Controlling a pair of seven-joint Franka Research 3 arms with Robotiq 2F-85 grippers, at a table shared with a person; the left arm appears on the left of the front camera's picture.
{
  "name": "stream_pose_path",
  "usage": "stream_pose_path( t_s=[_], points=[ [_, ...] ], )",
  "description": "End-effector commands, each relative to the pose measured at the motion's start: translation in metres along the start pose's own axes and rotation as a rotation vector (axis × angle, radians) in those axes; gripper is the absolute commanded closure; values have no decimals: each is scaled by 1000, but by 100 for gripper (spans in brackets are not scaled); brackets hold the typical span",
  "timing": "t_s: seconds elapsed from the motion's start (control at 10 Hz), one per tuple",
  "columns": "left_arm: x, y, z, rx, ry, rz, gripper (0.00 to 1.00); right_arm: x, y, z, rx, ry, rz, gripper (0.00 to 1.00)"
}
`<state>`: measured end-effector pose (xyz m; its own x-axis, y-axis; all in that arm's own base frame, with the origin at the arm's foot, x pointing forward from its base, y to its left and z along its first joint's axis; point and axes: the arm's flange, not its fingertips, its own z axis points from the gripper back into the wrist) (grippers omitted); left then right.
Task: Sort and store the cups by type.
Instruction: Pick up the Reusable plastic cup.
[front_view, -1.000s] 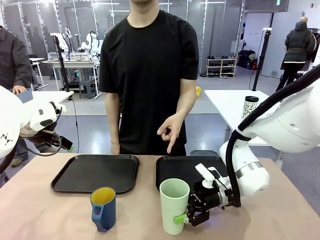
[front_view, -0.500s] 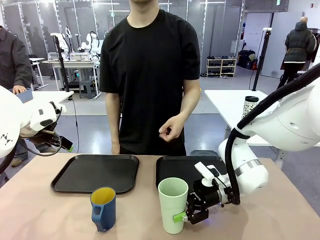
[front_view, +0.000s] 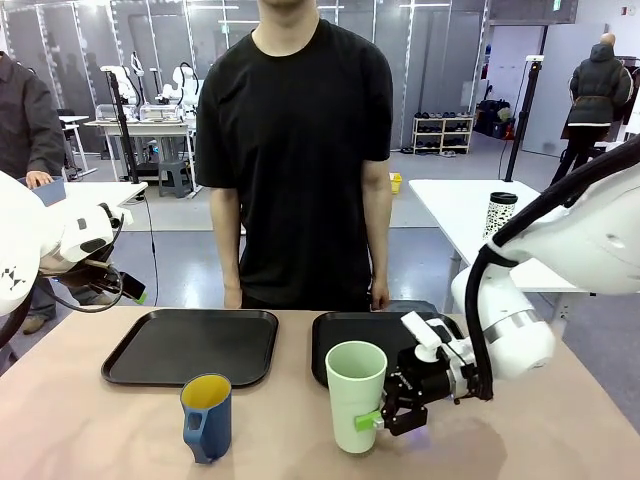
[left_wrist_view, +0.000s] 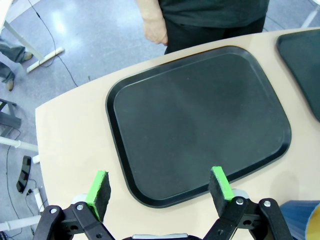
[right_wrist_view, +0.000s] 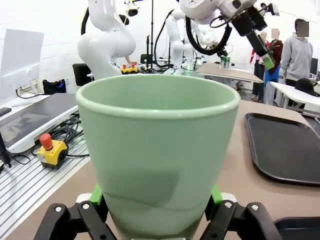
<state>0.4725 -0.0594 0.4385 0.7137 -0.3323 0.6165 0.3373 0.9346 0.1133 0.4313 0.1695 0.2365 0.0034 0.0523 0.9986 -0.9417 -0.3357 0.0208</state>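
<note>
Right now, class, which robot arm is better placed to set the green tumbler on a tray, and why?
The right. The right hand is shut on the green tumbler, at the right tray's near edge. The left hand hangs open and empty, raised near the left tray.

Front, left wrist likely share 2 trays (front_view: 190, 345).

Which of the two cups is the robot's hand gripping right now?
The tall mint-green tumbler, clamped by the right hand. The shorter dark blue mug with the yellow inside stands apart, untouched.
</note>
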Motion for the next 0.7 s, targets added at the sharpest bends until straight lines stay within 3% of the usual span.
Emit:
stream_pose_path(
  t_s=[0.0, 0.4, 0.5, 0.6],
  points=[
    [1, 1, 0, 4, -2, 4, 0, -21, 49, 4, -61, 4, 71, 51],
    [1, 1, 0, 4, -2, 4, 0, -8, 52, 12, -93, 27, 84, 51],
    [1, 1, 0, 4, -2, 4, 0, 37, 27, 16, -54, 20, 48, 51],
    [1, 1, 0, 4, -2, 4, 0, 37, 27, 16, -54, 20, 48, 51]
  ],
)
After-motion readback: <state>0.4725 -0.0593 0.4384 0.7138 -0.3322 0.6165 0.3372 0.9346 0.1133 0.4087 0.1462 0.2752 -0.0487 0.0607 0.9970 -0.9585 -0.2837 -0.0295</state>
